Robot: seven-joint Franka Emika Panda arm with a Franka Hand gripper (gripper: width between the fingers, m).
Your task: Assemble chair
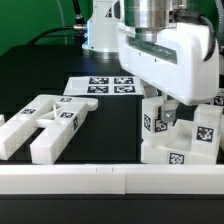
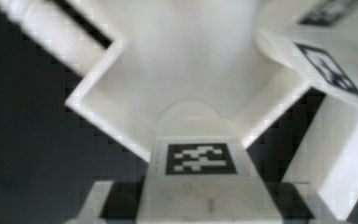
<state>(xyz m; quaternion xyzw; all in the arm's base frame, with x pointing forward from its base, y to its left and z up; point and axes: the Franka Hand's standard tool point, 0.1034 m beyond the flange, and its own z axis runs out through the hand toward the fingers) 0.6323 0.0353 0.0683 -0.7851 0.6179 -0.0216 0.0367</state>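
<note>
Bright, even light washes out white chair parts (image 1: 45, 125); wrist view is blurred.

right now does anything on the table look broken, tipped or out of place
Nothing stands out. The loose chair part lies flat at the exterior view's left, and the end effector is closed on the upright tagged chair piece, with no visible damage.

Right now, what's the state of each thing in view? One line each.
tool: shut on the tagged block, pointing down.
tagged block: upright, clamped near its top.
slotted panel: lying flat, loose, apart from the tool.
marker board: lying flat, nothing on it.
</note>
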